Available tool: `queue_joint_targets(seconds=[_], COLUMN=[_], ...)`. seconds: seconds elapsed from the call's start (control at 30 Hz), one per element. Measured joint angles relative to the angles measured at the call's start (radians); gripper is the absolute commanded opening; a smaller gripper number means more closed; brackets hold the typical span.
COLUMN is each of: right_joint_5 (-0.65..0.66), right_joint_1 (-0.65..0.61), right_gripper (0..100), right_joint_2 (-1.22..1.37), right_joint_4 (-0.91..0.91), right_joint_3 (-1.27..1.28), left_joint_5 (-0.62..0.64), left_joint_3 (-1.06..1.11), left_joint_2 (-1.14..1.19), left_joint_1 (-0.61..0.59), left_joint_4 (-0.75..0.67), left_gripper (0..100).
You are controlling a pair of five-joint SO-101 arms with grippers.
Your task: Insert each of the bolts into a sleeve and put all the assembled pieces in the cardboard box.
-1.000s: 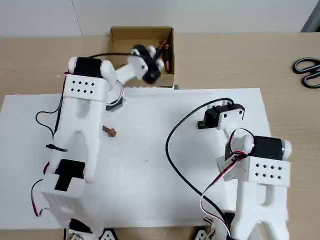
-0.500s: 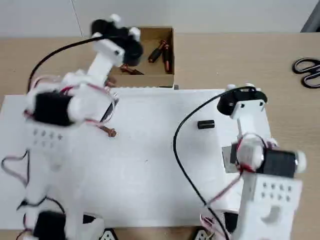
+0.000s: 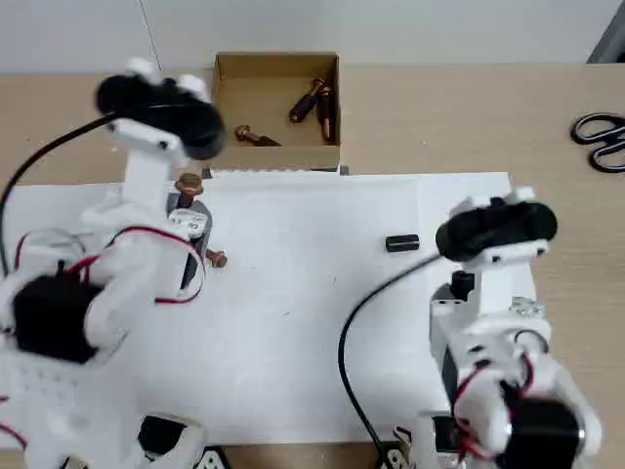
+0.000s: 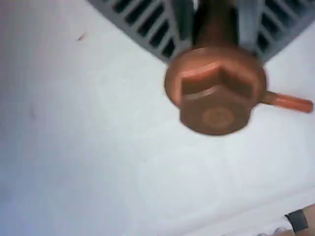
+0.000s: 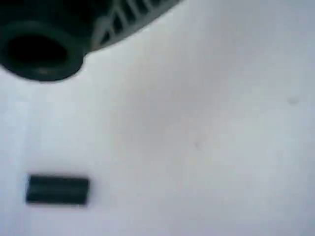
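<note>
My left gripper (image 4: pixel 215 22) is closed on a copper-coloured hex-head metal bolt (image 4: pixel 214 91). Its grey ribbed fingers (image 4: pixel 142 17) clamp the shank from both sides, and the hexagonal head sticks out past the fingertips, above the white paper sheet (image 4: pixel 74 147).

In the high view, I see this held bolt near the sheet's far edge, just short of the brown cardboard box (image 3: pixel 227 98). Copper-and-dark assembled pieces (image 3: pixel 309 98) lie inside the box. A second copper bolt (image 3: pixel 216 258) lies loose on the sheet, close beside the left arm.

My right gripper (image 5: pixel 74 34) grips a short black hollow sleeve (image 5: pixel 38 48). The sleeve's open bore faces the wrist camera, and its side presses against a grey ribbed finger. I can see one finger there, so I cannot tell how wide the jaws stand around the sleeve.

A second black sleeve (image 5: pixel 57 190) lies on its side on the sheet, well apart from the held one. From overhead, that loose sleeve sits between the two arms, near the right arm's black motor housing.

The overhead camera also gives me black-handled scissors (image 3: pixel 601 137) on the wooden table (image 3: pixel 439 117), far off to the right of the sheet. The wrist cameras give me the close detail: the bolt's hexagonal head on the left, and the sleeve's hollow end on the right.
</note>
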Motion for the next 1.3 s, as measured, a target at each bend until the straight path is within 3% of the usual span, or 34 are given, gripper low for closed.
queue_joint_targets(seconds=[0.13, 0.4, 0.63, 1.0, 1.3], right_joint_5=[-0.083, -0.103, -0.103, -0.103, -0.103], right_joint_1=[-0.084, -0.170, -0.259, -0.310, -0.474], right_gripper=[0.2, 0.2, 0.2, 0.3, 0.3], right_joint_2=[-0.172, -0.460, -0.520, -0.523, -0.517], right_joint_4=[-0.072, -0.118, -0.140, -0.273, -0.442], right_joint_3=[0.124, 0.381, 0.465, 0.537, 0.683], left_joint_5=[0.141, 0.410, 0.611, 0.652, 0.652], left_joint_3=[0.083, 0.358, 0.620, 0.973, 1.310], left_joint_2=[-0.074, -0.252, -0.417, -0.726, -1.000], left_joint_1=[0.000, 0.000, 0.000, 0.008, 0.008], left_joint_4=[-0.034, -0.201, -0.368, -0.609, -0.931], left_gripper=[1, 1, 1, 1, 1])
